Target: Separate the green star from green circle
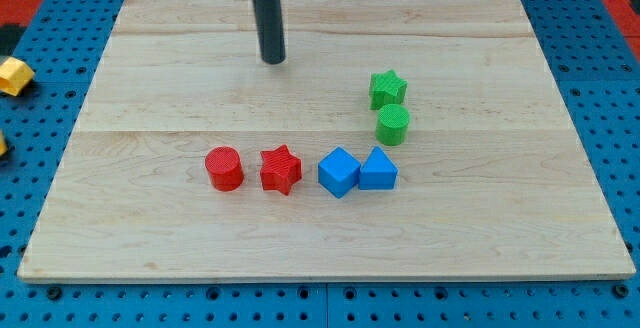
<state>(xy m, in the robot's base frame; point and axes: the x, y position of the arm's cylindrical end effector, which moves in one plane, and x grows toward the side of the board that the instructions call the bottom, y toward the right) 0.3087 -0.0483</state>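
The wooden surface [150, 218] carries six blocks. The green star [388, 89] sits right of centre, touching the green circle [393, 125] just nearer. Along a nearer row, left to right: red circle [224, 168], red star [281, 170], blue cube [339, 172] and blue triangle [378, 170], the two blue ones touching.

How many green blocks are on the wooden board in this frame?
2. The green star block sits right of centre, and the green circle block sits just below it, touching or nearly so. My tip is well to the view's left of both. None appear hidden.
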